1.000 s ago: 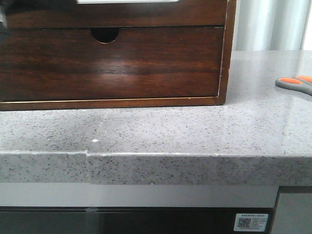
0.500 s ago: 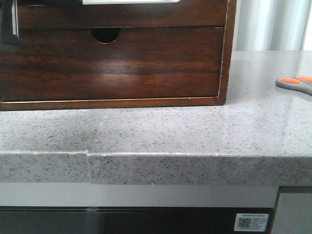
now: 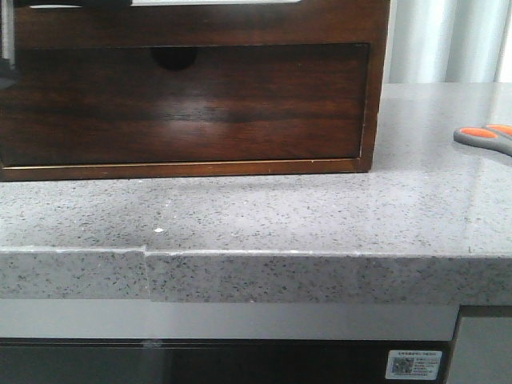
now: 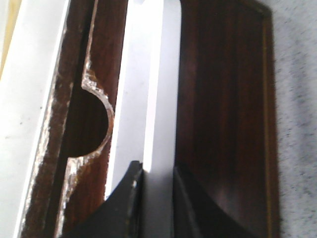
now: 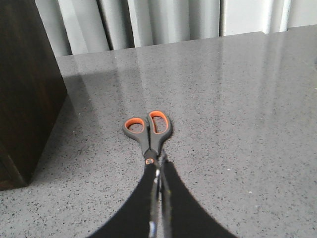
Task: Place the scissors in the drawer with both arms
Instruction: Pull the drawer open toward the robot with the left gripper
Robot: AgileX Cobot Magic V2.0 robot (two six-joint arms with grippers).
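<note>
The dark-brown glossy drawer [image 3: 200, 26] is the upper one of the wooden cabinet, its cutout showing white along the top. In the left wrist view my left gripper [image 4: 157, 171] is shut on a pale strip of that drawer's edge [image 4: 151, 94]. Only a dark bit of the left arm [image 3: 5, 56] shows in the front view. The grey and orange scissors [image 5: 148, 130] lie on the counter, also at the right edge of the front view [image 3: 484, 138]. My right gripper [image 5: 159, 166] is shut on their blades, handles pointing away.
The lower drawer with the small half-round notch [image 3: 172, 56] sits shut and shadowed under the upper one; the notch also shows in the left wrist view [image 4: 91, 124]. The cabinet stands on a speckled grey counter [image 3: 264, 216] whose front edge [image 3: 264, 276] is near. Pale curtains [image 5: 163, 22] hang behind.
The upper drawer has come out toward the camera, and its shadow has darkened the lower drawer front and notch. The scissors have not moved.
</note>
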